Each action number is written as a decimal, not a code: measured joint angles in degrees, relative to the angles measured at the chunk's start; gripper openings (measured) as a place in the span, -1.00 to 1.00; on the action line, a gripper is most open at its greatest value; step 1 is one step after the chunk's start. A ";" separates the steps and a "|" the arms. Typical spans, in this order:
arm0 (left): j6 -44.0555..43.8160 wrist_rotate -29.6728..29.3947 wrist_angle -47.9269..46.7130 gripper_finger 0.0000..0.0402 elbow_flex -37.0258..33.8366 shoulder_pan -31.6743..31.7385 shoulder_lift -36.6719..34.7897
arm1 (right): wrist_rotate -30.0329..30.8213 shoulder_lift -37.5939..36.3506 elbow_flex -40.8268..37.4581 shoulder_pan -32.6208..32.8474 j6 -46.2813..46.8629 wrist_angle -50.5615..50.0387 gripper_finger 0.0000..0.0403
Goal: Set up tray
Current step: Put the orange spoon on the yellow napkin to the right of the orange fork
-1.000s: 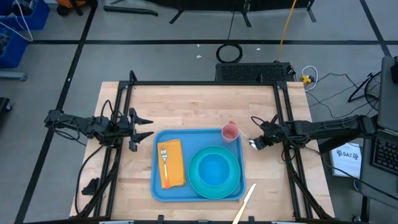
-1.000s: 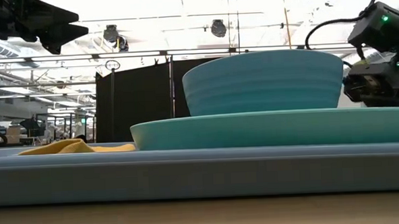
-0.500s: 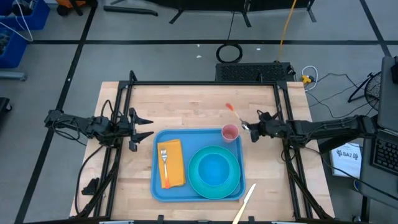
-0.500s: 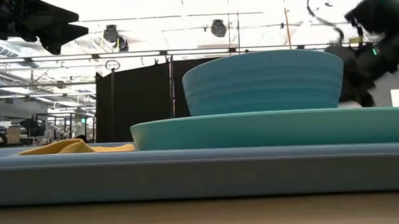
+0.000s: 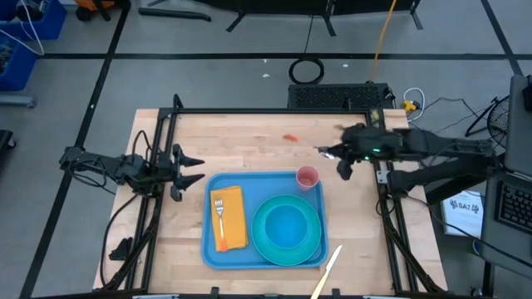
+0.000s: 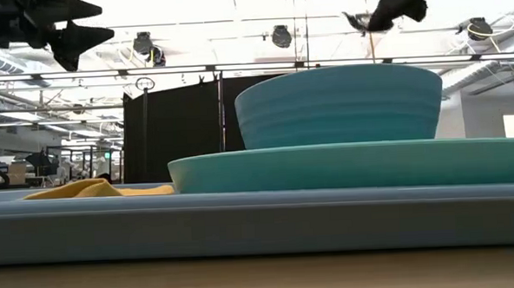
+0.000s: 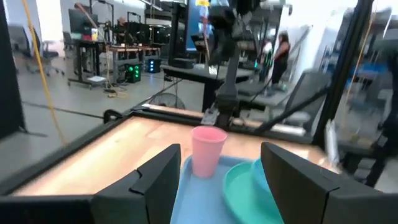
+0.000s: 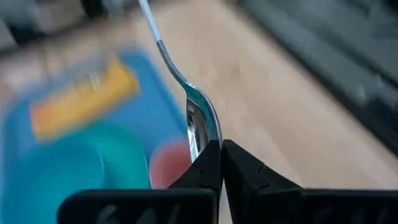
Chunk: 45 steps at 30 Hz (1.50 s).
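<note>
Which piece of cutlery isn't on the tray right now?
The spoon, pinched by the right gripper above the table beside the tray. The fork lies on the orange napkin inside it.

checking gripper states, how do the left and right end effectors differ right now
The left end effector is open and empty, beside the tray's left edge; the right end effector is shut on a spoon, beyond the tray's far right corner near the pink cup. In the low view the right sits further from the camera. Both hang above the table.

Pink cup (image 5: 307,176), yellow napkin (image 5: 229,218), fork (image 5: 220,213)
</note>
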 joint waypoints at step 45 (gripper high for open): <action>-42.58 45.41 -4.93 0.13 29.74 11.99 50.68 | -21.01 47.18 38.17 7.02 -17.52 -19.77 -1.00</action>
